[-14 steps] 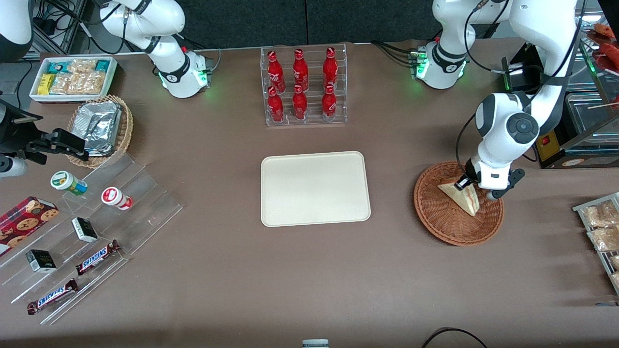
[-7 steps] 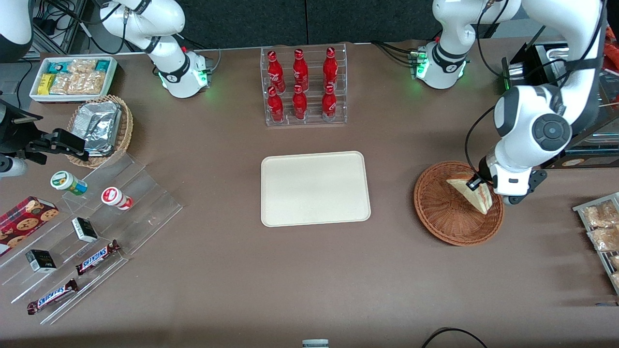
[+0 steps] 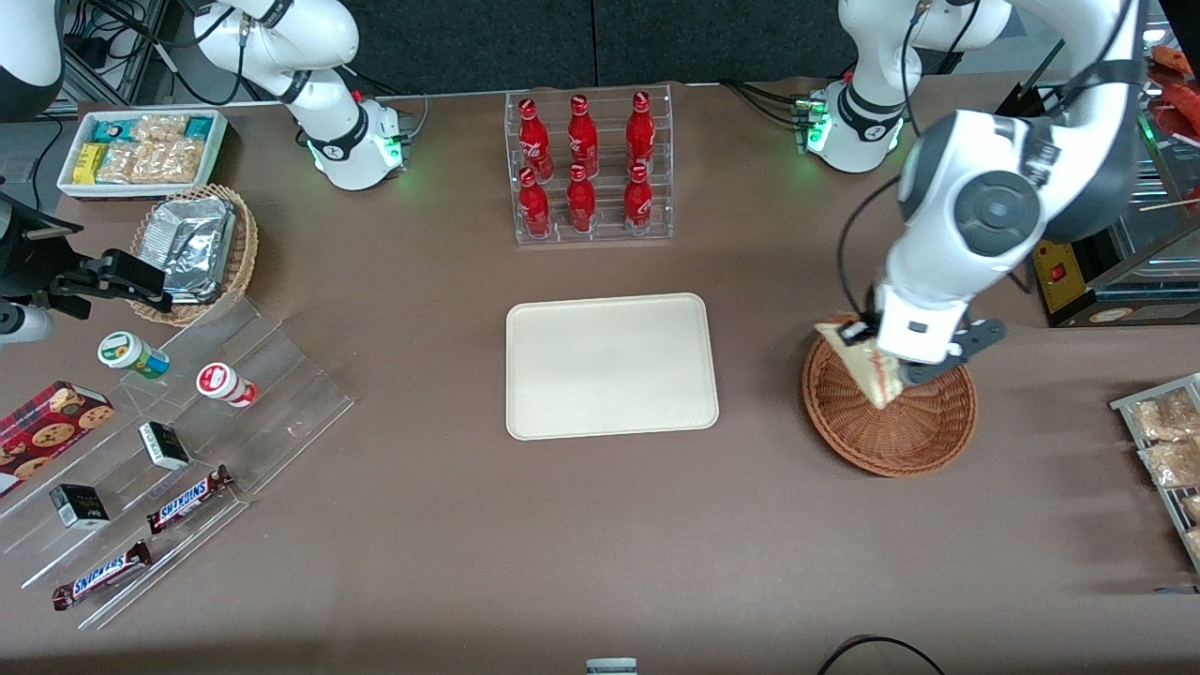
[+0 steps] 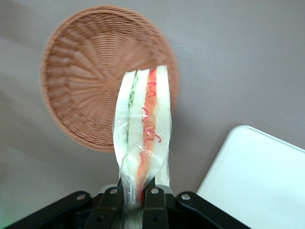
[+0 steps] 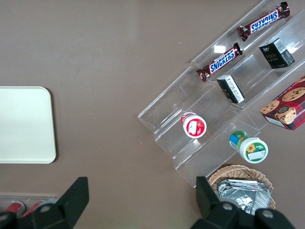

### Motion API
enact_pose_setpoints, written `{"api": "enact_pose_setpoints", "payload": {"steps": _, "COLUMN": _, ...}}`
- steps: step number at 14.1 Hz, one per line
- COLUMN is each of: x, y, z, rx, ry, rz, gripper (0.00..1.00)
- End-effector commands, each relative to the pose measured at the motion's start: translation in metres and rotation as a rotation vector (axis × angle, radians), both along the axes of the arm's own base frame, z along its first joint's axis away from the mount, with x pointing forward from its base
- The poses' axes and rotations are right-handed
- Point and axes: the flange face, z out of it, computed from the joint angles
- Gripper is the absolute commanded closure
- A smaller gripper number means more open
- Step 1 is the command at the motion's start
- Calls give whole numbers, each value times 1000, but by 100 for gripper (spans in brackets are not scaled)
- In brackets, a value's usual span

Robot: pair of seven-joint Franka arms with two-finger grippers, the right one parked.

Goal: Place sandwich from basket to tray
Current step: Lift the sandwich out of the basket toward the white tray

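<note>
Tabletop (image 3: pixel 600 525): brown surface carrying all items.
Tray (image 3: pixel 611 366): flat at mid-tabletop, nothing on it.
Sandwich (image 3: pixel 864 361): lifted clear of the basket, above its rim on the tray's side.
Gripper (image 3: pixel 877 349): fingers (image 4: pixel 155 198) clamped on the sandwich's end.
Basket (image 3: pixel 891 427): toward the working arm's end.

Left arm (image 3: pixel 975 202): glossy white shells, dark grey round joint cap with concentric rings, grey band at elbow. Black cable loops down past wrist. Base collar black, green status light. Gripper (image 4: pixel 136 200): black fingers, silver screws on black housing.
</note>
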Motion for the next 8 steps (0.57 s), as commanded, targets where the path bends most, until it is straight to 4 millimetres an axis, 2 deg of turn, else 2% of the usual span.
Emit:
{"api": "enact_pose_setpoints", "payload": {"steps": 1, "x": 13, "y": -67, "z": -4, "rx": -12, "ry": 16, "rz": -60, "gripper": 100}}
{"api": "enact_pose_setpoints", "payload": {"steps": 3, "x": 21, "y": -96, "z": -20, "rx": -31, "ry": 29, "rz": -83, "gripper": 100}}
{"api": "enact_pose_setpoints", "payload": {"steps": 4, "x": 18, "y": -123, "z": -29, "rx": -32, "ry": 33, "rz": -116, "gripper": 100}}
{"api": "enact_pose_setpoints", "payload": {"steps": 7, "x": 5, "y": -172, "z": -60, "rx": -22, "ry": 58, "rz": -187, "gripper": 100}}
{"api": "enact_pose_setpoints", "payload": {"steps": 8, "x": 0, "y": -189, "z": -79, "rx": -18, "ry": 65, "rz": -212, "gripper": 100}}
